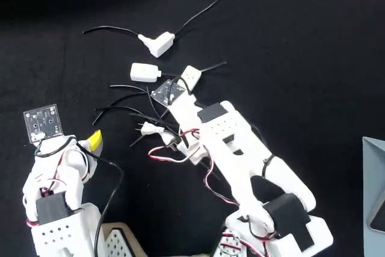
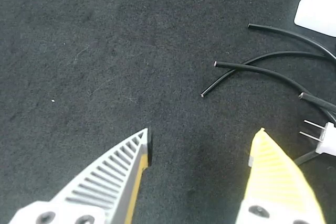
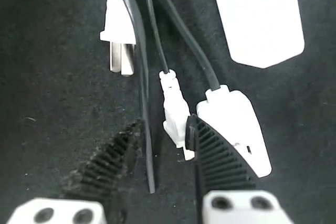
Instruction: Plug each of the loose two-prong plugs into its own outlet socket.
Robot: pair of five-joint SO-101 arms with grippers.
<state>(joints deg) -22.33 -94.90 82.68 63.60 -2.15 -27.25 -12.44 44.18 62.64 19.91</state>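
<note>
Two grippers over a black table [image 1: 313, 58]. Nearest, left gripper [image 2: 203, 132] spread wide and empty; near its yellow finger [image 2: 278, 177], a loose two-prong plug [image 2: 328, 139] lying flat, prongs bare, beside black cable ends [image 2: 231, 65]. Farther in, right gripper [image 3: 164, 124] low among the cords — jaws narrowly parted around a slim white plug [image 3: 176, 111] and a thin black cable [image 3: 148, 145], with the slim plug against one finger. Alongside, a white socket block [image 3: 239, 124]. Farthest back, an angled white piece [image 1: 157, 43] with a cable off each end.

White plug [image 3: 110, 22], black cords [image 3: 182, 30], black table [image 2: 79, 35].
</note>
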